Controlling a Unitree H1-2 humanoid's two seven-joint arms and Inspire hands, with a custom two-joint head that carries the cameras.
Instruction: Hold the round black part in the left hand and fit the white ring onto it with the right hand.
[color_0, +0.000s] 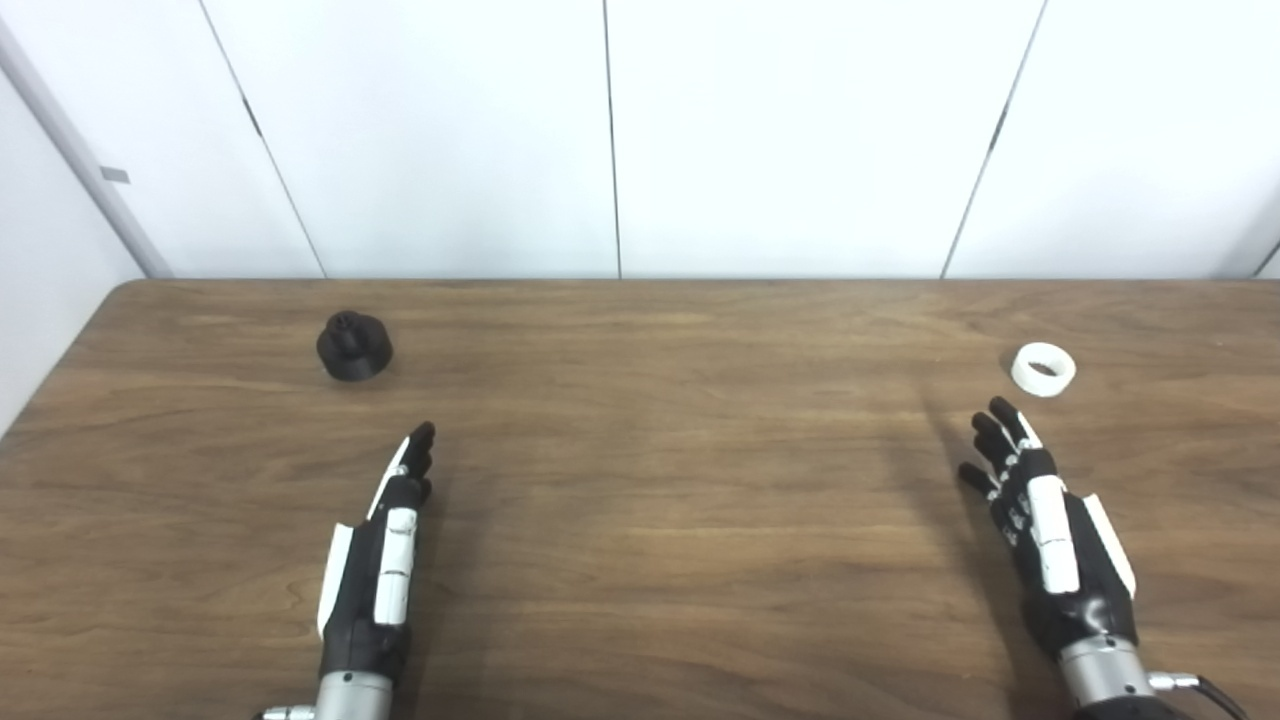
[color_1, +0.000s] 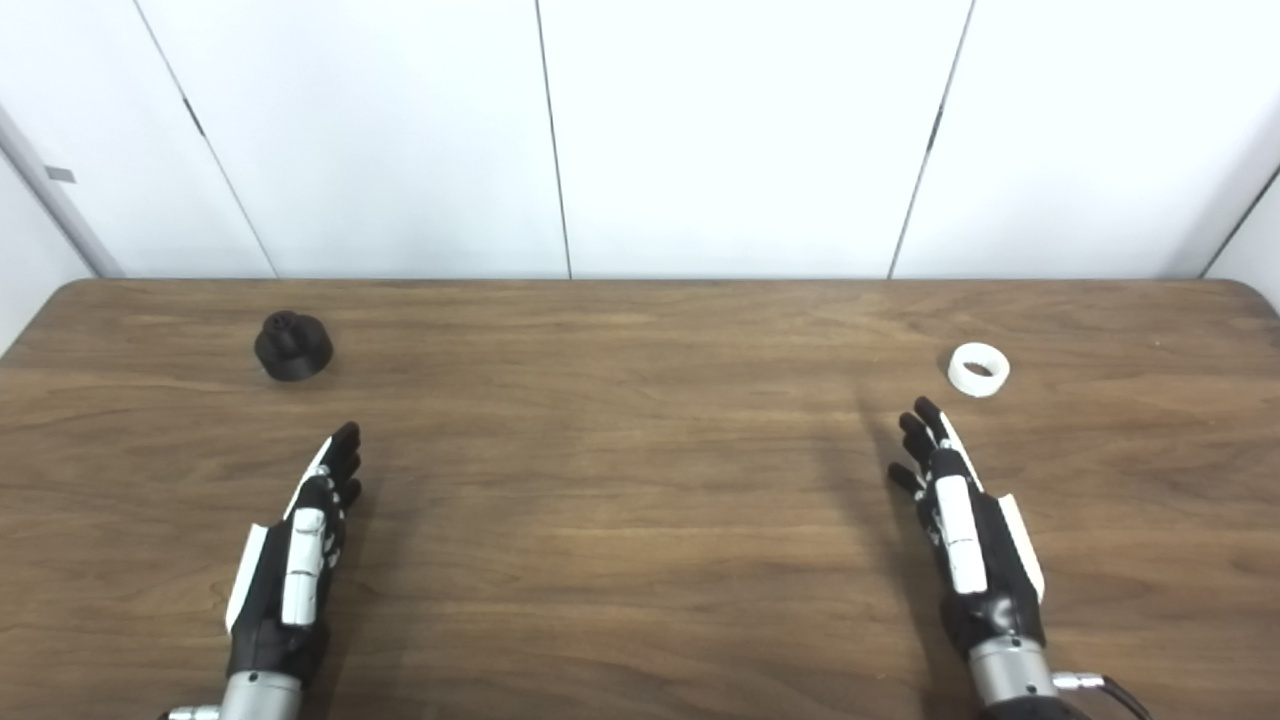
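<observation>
hands (color_0: 380, 560) (color_0: 1050, 530) empty; black part (color_0: 354, 346), white ring (color_0: 1043, 369) lie unobstructed on table (color_0: 680, 500).

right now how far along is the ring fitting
Nothing is done yet. The black part sits far left on the table, the ring far right, apart. The left hand and right hand are open, holding nothing. Left: grasp both, then fit.

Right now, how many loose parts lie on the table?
2: the black part at far left, the white ring at far right. Nothing appears hidden.
</observation>
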